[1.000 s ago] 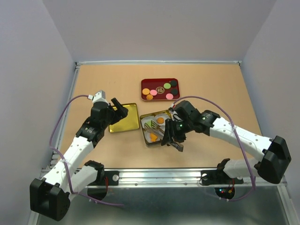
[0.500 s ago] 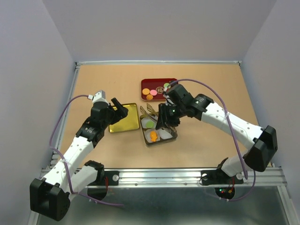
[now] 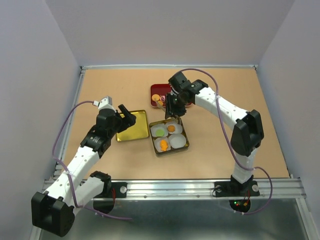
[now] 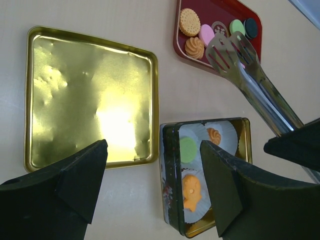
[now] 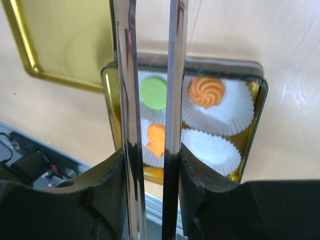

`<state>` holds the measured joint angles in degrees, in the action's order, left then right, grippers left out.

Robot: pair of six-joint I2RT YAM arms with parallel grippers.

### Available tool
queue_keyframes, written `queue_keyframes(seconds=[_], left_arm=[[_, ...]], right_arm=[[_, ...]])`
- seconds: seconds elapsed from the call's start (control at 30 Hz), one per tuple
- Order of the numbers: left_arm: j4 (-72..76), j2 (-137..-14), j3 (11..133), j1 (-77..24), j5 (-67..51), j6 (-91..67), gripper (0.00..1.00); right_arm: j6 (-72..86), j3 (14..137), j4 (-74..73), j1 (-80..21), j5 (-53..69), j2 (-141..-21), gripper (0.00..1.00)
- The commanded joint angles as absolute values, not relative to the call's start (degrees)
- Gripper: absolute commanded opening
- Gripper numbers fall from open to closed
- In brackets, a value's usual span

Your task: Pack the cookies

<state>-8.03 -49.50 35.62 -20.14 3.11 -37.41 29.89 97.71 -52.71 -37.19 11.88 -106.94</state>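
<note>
- Picking up the next cookie looks like your job now. Your right pincer (image 3: 173,102) is squeezed tight on the tongs (image 4: 250,75), and the tong tips hang over the red tray (image 4: 225,12).
- The loose cookies (image 4: 200,35) lie in that tray, on the far side of the table (image 3: 125,85). You can see orange, pink, green and dark ones.
- Three more sit in paper cups inside the tin box (image 4: 166,165): a green cookie (image 5: 153,92), an orange swirl (image 5: 206,92) and another orange one (image 5: 156,140). The fourth paper cup (image 5: 212,150) is empty.
- The tong tips are close together, and I see nothing between them.
- Let the tongs open a little and come straight down over just one cookie.
- Pinch it softly by its sides. It is flat and thin, so it may slip or flip.
- Lift it clear of the tray rim, then lower it right into the empty cup before you let go.
- Your left pincer (image 4: 152,185) is wide open and holds nothing. It hangs over the edge of the gold lid (image 4: 90,95), just beside the box. Leave it out of the way.
</note>
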Motion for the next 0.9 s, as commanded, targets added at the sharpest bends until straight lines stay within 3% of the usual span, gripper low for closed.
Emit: queue_keyframes(seconds=[0.0, 0.23, 0.6, 0.87], left_arm=[[-6.4, -49.0, 35.2, -20.1, 3.8, -35.4, 0.86], [-6.0, -49.7, 34.6, -20.0, 3.8, -34.3, 0.86], [-3.0, -50.4, 32.1, -20.0, 2.5, -34.8, 0.86], [-3.0, -49.8, 31.7, -19.9, 2.5, -34.5, 0.86]], right_arm=[[27.9, 104.1, -54.8, -36.2, 8.5, -110.6, 0.43], [28.7, 108.7, -55.7, -34.6, 10.1, -115.3, 0.43], [30.9, 106.1, -54.3, -34.5, 19.2, -116.3, 0.43], [32.0, 104.6, -54.6, -34.5, 15.1, -116.5, 0.43]])
